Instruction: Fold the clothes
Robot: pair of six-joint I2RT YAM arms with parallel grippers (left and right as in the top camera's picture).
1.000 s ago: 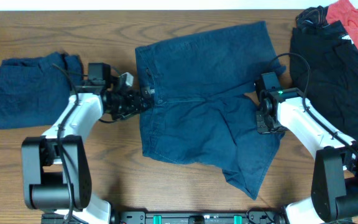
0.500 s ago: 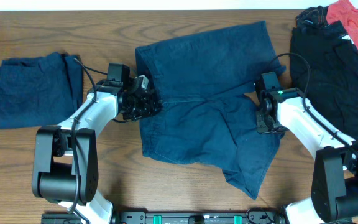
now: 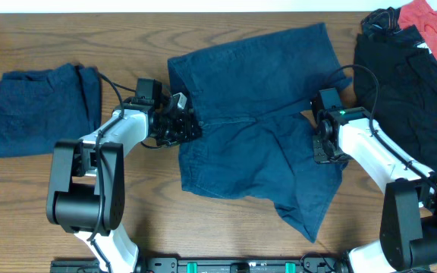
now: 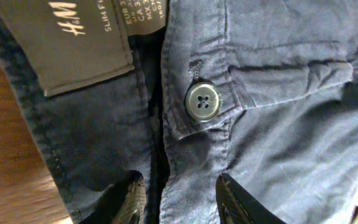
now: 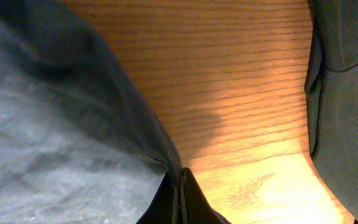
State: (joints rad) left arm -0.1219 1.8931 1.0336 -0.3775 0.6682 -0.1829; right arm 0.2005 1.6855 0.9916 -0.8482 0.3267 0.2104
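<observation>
Shorts (image 3: 256, 114) flat; L hand (image 4: 180, 200) open astride waistband (image 4: 188, 68), R hand (image 5: 178, 196) pinching leg edge (image 5: 157, 152).

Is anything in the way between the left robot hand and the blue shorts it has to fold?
No, nothing that I can see. The left jaws are right at the shorts, standing apart over the waistband near the button, with only the shorts' own cloth between them.
</observation>
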